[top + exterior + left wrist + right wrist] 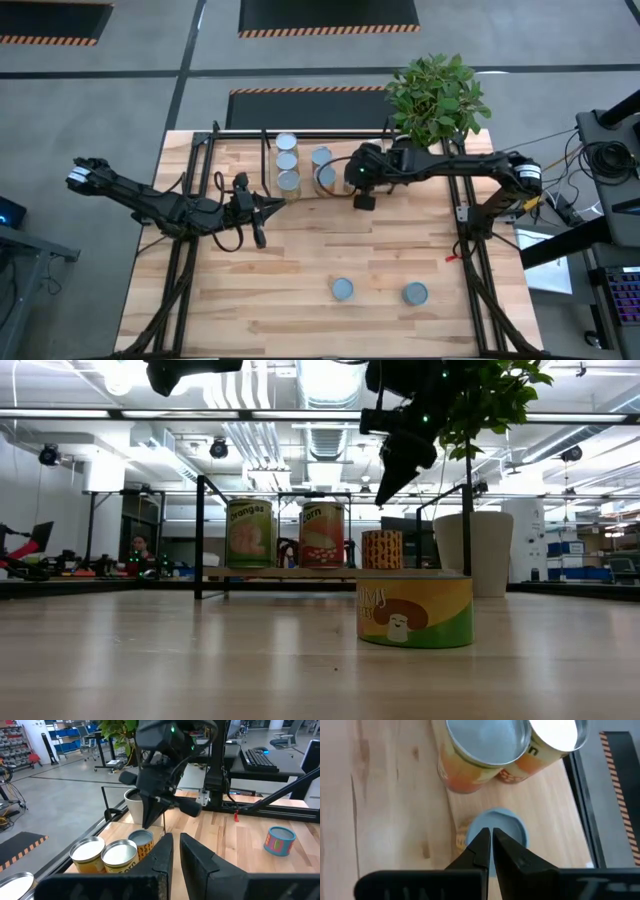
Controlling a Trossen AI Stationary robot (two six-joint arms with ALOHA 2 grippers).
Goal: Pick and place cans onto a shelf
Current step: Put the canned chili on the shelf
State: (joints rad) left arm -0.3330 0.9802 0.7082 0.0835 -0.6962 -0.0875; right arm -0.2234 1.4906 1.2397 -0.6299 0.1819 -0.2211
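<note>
While the high view looks straight down, the low black-barred shelf with its light wooden board (300, 170) sits at the far middle of the pale wooden tabletop (200, 300), holding a row of three silver-topped cylindrical cans (287, 162) and two more cans (322, 166) beside them; two further grey-topped cans (343, 290) and (415, 294) stand well apart on the near table. The right gripper (364, 200) hangs at the shelf's near edge, just beside the shelved cans, under the leafy green plant in its white pot (436, 97), while the left gripper (258, 237) waits left of the shelf. In the low view, a squat yellow-and-green can with a mushroom picture (414, 611) stands nearest, and behind it the shelf (300, 572) carries a green-labelled can (249, 534), a red-and-tan can (322, 534) and a small orange patterned can (382, 549), with the right gripper (390, 485) above the last. The left wrist view shows the left gripper (175, 845) with fingers nearly pressed together, gripping nothing, facing the right gripper (150, 817) over a small grey-topped can (141, 840). In the right wrist view, the right gripper (491, 840) appears closed and empty, directly above a small blue-grey-topped can (500, 827) on the board, though its tips partly hide the lid.
</note>
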